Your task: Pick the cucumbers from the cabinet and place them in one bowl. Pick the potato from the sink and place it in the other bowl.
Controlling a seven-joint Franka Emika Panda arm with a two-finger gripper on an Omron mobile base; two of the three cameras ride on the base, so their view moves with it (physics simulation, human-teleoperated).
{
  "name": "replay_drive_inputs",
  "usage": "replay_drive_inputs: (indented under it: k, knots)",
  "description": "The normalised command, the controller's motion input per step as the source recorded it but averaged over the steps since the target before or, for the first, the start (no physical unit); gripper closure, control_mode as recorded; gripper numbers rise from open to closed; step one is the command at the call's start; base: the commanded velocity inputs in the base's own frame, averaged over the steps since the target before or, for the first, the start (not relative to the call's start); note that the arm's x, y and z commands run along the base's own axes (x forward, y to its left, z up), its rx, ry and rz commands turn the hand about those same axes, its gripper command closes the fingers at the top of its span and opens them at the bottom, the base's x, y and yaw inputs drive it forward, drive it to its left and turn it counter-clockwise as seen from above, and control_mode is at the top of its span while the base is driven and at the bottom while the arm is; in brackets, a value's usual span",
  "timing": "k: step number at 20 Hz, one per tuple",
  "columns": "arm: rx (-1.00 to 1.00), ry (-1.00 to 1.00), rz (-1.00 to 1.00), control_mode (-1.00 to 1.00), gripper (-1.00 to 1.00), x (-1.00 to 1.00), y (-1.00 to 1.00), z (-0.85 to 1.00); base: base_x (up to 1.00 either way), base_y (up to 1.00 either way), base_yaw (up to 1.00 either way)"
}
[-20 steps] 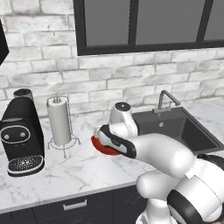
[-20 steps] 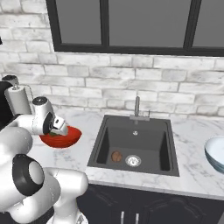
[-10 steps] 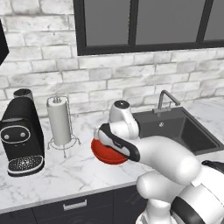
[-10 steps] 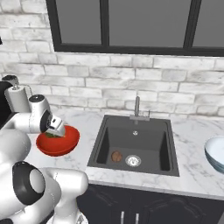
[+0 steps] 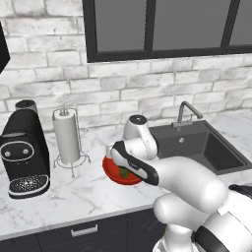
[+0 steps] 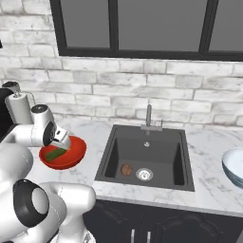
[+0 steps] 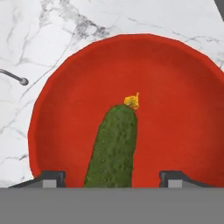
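The gripper point(image 7: 112, 177) stands spread, its tips well clear on either side of a cucumber point(image 7: 113, 148) lying in the red bowl point(image 7: 183, 87) on the desk point(image 5: 88, 189). The cucumber looks light, stiff and bumpy, best pinched across its middle; the potato point(image 6: 126, 169) sits in the sink point(image 6: 161, 147)

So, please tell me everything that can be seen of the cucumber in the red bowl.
The cucumber is dark green with a bumpy skin and a small yellow dried flower at one end. It lies inside the glossy red bowl, on its bottom, lengthwise between the two fingertips of the end effector, which stand apart on either side and do not touch it. From the right base view it lies slanted in the bowl.
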Motion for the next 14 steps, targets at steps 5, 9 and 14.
replay_drive_inputs:
  k: [5, 9, 14]
  knots:
    - [0.00, 0.00, 0.00, -1.00, -1.00, 0.06, 0.00, 0.00, 0.00, 0.00, 0.00]
    - [0.00, 0.00, 0.00, -1.00, -1.00, -0.14, -0.03, 0.15, 0.00, 0.00, 0.00]
    - [0.00, -0.01, 0.00, -1.00, -1.00, -0.84, -0.13, 0.20, 0.00, 0.00, 0.00]
